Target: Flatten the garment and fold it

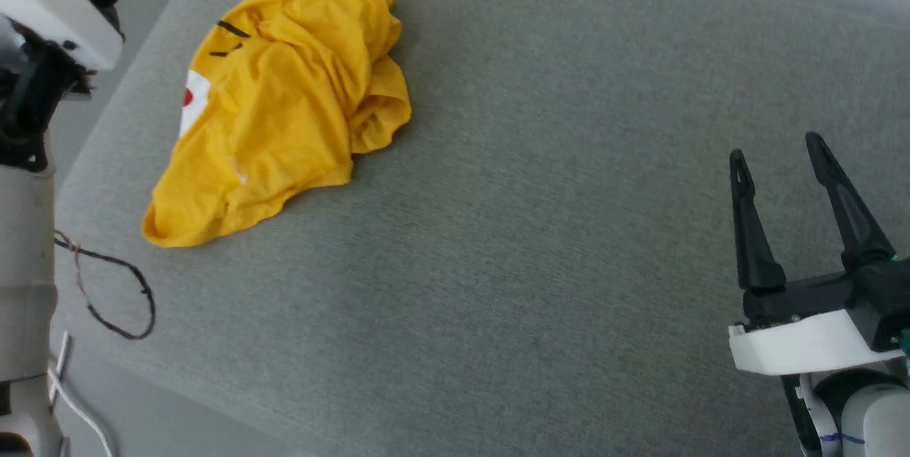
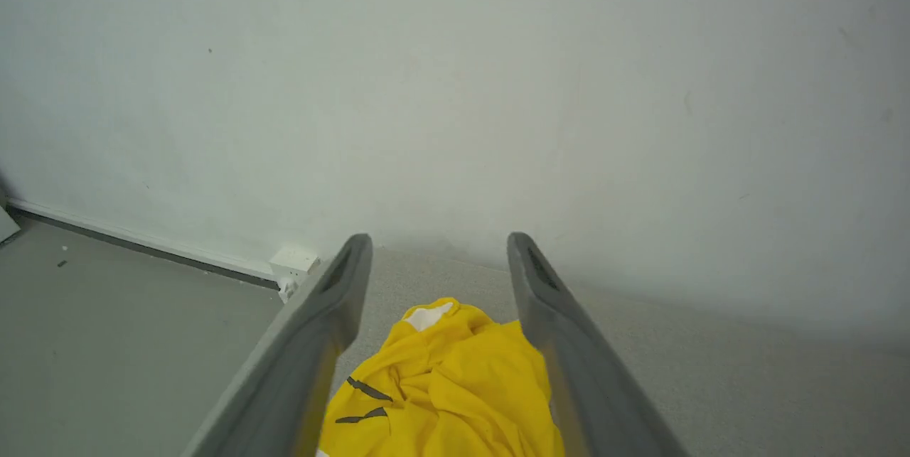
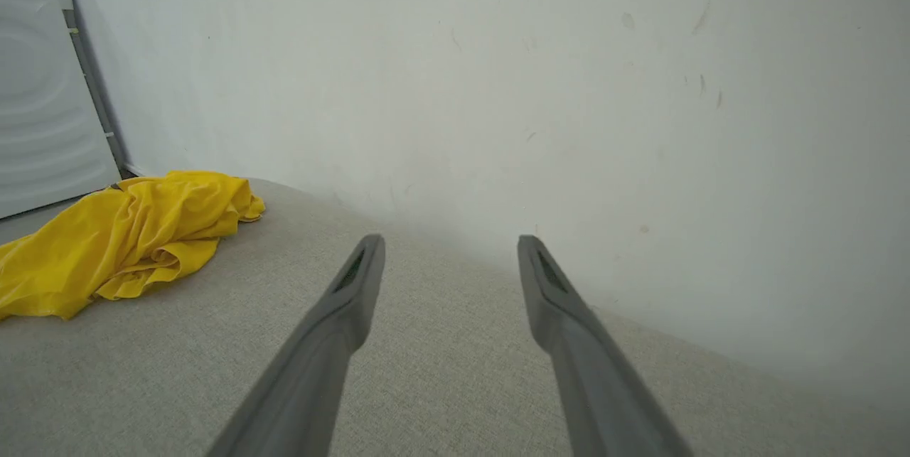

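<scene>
The garment (image 1: 284, 101), a bright yellow T-shirt with short black stripes and a white patch with a red dot, lies crumpled in a heap at the far left of a grey fabric surface (image 1: 533, 194). In the left wrist view my left gripper (image 2: 437, 244) is open, and the garment (image 2: 441, 386) lies below and between its fingers, apart from them. My right gripper (image 1: 775, 146) stands open at the lower right, far from the cloth, with nothing between its fingers. From the right wrist the garment (image 3: 121, 237) shows at the left, well away from that gripper (image 3: 451, 240).
My pale left forearm (image 1: 25, 265) rises along the left edge of the head view, with a loop of black cable (image 1: 114, 293) beside it. A white wall (image 3: 569, 87) backs the surface. Grey floor (image 2: 106, 315) and a small white box (image 2: 291, 261) lie off its left side.
</scene>
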Motion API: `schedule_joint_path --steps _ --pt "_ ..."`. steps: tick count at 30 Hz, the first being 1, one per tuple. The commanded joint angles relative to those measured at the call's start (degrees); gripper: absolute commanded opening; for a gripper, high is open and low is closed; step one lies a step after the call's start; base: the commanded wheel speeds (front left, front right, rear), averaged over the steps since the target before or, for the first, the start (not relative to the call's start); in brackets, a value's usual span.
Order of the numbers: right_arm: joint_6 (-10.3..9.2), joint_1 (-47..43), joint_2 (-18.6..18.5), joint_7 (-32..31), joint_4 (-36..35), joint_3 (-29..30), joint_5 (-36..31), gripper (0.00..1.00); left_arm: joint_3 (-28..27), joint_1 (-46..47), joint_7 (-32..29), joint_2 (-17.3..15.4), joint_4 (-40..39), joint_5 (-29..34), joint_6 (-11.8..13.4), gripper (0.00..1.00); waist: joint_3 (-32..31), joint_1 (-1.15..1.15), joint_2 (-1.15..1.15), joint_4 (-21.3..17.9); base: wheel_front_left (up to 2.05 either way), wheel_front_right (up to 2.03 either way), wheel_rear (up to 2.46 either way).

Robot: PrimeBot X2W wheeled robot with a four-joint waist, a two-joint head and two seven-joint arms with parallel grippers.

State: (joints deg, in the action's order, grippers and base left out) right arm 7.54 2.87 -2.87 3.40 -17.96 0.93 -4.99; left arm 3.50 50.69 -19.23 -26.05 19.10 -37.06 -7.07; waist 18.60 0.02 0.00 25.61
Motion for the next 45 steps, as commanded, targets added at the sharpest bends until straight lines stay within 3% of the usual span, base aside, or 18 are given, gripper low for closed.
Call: schedule_joint_path --steps 1,9,20,21,22,23,37,45 --pt "-0.05 1.02 0.00 -0.27 -0.66 -0.26 -0.59 1.00 1.23 0.85 -0.61 -0.50 0.80 -1.07 -0.39 1.00 6.34 -0.02 0.00 -4.77 0.00 0.00 0.00" --pt "-0.05 3.29 0.00 -2.53 -3.05 -3.34 -3.35 1.00 9.44 2.33 -7.48 -5.20 9.05 -11.29 -0.41 1.00 13.09 -0.02 0.00 -8.85 0.00 0.00 0.00" --pt "-0.05 3.05 0.00 -3.74 -5.70 -3.27 -4.52 1.00 15.39 2.11 -11.23 -6.88 21.58 -15.31 -0.41 1.00 16.73 -0.02 0.00 -12.01 0.00 0.00 0.00" --pt "-0.05 3.06 0.00 -3.84 -5.89 -3.27 -4.55 1.00 15.76 2.36 -11.36 -6.93 22.35 -15.41 -0.41 0.90 16.77 -0.02 0.00 -12.10 0.00 0.00 0.00" --pt "-0.05 3.15 0.00 -3.94 -6.05 -3.30 -4.58 1.00 16.10 2.66 -10.88 -7.06 22.75 -15.38 -0.41 0.13 16.75 -0.02 0.00 -12.18 0.00 0.00 0.00" --pt "-0.05 3.29 0.00 -3.98 -6.15 -3.32 -4.56 1.00 16.35 2.89 -10.14 -7.17 23.10 -15.41 -0.41 0.00 16.63 -0.02 0.00 -12.23 0.00 0.00 0.00" --pt "-0.05 3.41 0.00 0.12 -1.01 -3.57 0.33 1.00 17.45 7.63 2.15 -10.87 22.79 -15.87 -0.41 0.00 7.84 -0.02 0.00 -13.44 0.00 0.00 0.00" --pt "-0.05 1.28 0.00 5.01 4.40 -2.15 5.57 1.00 19.32 12.14 4.15 -13.68 17.33 -13.67 -0.41 0.00 -0.41 -0.02 0.00 -15.51 0.00 0.00 0.00"
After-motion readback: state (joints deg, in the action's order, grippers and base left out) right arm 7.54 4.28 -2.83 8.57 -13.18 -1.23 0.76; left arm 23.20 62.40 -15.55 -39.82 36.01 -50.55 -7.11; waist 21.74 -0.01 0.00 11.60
